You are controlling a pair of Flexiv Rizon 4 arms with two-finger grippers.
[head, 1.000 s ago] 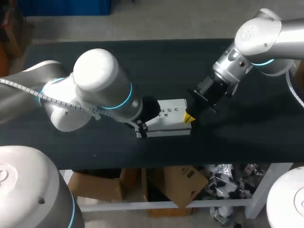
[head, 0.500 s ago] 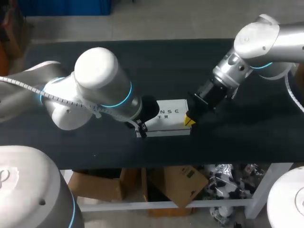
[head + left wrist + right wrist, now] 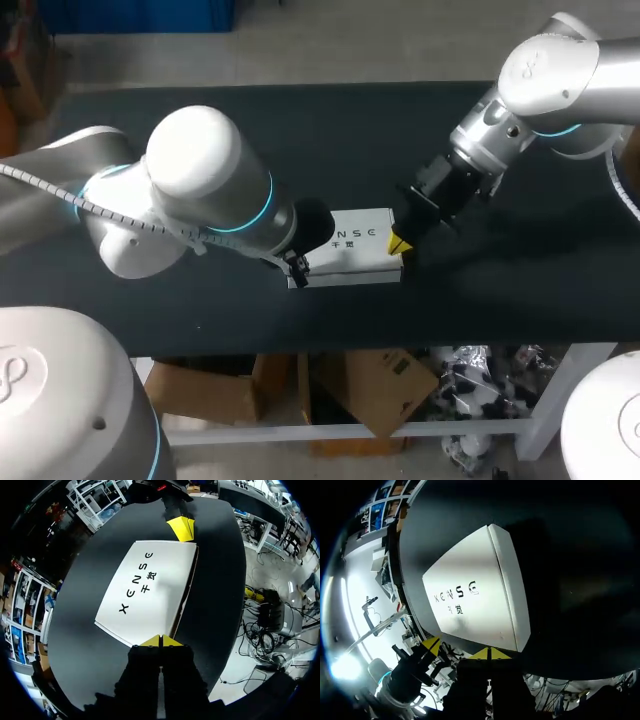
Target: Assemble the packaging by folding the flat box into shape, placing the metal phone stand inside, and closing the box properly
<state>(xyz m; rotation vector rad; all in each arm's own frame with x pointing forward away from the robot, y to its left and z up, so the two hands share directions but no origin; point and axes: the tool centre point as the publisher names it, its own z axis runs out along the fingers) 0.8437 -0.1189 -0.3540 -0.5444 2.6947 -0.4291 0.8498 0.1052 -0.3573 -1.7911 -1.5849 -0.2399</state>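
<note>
A white closed box point(image 3: 350, 250) with dark lettering lies flat on the black table, near its front edge. My left gripper point(image 3: 297, 270) is shut, its yellow tips point(image 3: 161, 641) against the box's point(image 3: 150, 587) left end. My right gripper point(image 3: 398, 242) is also shut, and its tips point(image 3: 490, 653) meet the box point(image 3: 475, 600) at the opposite, right end. Each wrist view shows the other arm's yellow tips across the box: the right gripper point(image 3: 181, 528) and the left gripper point(image 3: 431, 645). No metal phone stand is visible in any view.
The black tabletop point(image 3: 480, 290) stretches bare behind and to both sides of the box. Its front edge point(image 3: 400, 345) runs a short way in front of the box. My left arm's bulky white elbow point(image 3: 200, 190) hangs over the table's left half.
The right gripper's tip has risen slightly. The left arm's elbow has moved a little left. The box stays where it was.
</note>
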